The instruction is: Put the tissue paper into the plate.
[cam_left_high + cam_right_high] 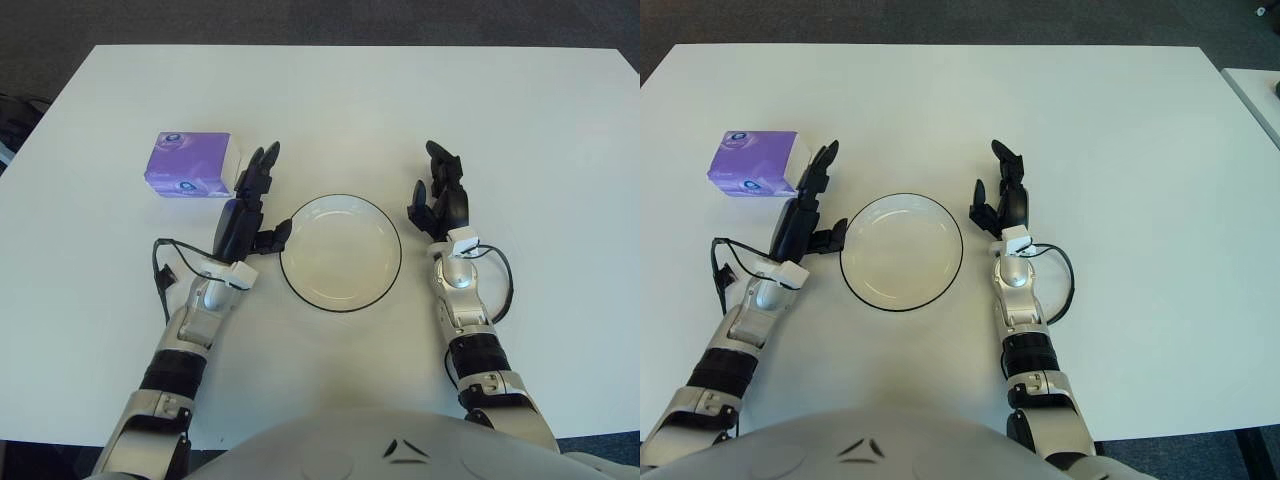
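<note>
Purple tissue pack (188, 165) sits on your white surface (520, 130), left of and beyond the white, dark-rimmed plate (341, 253), which holds nothing. Your left hand (250, 205) shows between pack and plate, fingers spread, tips just beside the pack's right edge, holding nothing. Your right hand (440, 200) shows right of the plate, fingers relaxed.

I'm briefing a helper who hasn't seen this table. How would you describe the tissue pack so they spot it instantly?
On the white table, look left of the round plate, just beyond the left hand, whose fingers are open. The tissue pack lies there flat: a small rectangular packet, the only purple thing on the table.
</note>
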Motion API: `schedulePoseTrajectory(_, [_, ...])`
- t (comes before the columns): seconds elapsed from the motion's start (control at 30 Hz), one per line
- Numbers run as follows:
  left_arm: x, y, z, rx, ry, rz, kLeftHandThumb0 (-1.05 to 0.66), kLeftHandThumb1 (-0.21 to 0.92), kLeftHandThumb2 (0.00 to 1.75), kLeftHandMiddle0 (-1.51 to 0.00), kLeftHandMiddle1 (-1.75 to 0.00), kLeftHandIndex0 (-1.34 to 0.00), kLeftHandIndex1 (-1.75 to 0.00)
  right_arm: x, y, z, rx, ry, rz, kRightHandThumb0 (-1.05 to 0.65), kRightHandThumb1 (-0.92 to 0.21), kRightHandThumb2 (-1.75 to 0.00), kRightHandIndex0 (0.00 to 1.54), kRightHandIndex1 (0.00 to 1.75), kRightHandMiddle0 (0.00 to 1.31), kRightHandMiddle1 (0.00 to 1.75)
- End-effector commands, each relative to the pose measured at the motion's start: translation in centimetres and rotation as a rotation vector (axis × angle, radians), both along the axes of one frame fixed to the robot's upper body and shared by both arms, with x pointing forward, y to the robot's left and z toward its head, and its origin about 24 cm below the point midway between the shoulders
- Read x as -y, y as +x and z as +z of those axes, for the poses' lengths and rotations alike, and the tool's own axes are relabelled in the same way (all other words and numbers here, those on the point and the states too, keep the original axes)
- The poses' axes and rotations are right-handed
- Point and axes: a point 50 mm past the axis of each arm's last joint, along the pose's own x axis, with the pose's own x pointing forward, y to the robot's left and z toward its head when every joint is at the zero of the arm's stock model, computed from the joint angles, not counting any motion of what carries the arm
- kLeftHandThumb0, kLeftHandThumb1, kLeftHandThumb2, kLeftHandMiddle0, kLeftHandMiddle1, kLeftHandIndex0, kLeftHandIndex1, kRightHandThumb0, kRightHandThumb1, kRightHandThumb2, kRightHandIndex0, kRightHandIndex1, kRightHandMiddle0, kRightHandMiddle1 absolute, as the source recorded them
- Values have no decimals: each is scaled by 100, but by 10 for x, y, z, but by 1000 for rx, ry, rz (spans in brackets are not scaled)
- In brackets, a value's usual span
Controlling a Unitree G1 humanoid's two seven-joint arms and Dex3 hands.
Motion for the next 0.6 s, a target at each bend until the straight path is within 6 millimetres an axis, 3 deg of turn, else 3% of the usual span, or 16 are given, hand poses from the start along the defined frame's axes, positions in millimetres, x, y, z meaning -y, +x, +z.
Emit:
schedulePoseTrajectory(0.0, [-7, 9, 16, 89, 18, 8, -81, 92, 87, -14, -1, 0, -33, 4, -15, -41, -181, 4, -18, -59, -92, -77, 27, 19, 0, 64])
schedulePoseTrajectory(0.23, [-12, 16, 27, 162, 36, 15, -79, 92, 82, -15, -2, 0, -31, 4, -15, -42, -183, 10, -13, -59, -92, -77, 27, 19, 0, 64])
schedulePoseTrajectory(0.57, [-35, 30, 48, 234, 106, 87, -78, 92, 76, -13, -1, 0, -30, 2, -15, -45, -189, 20, -6, -59, -92, -77, 27, 19, 0, 65])
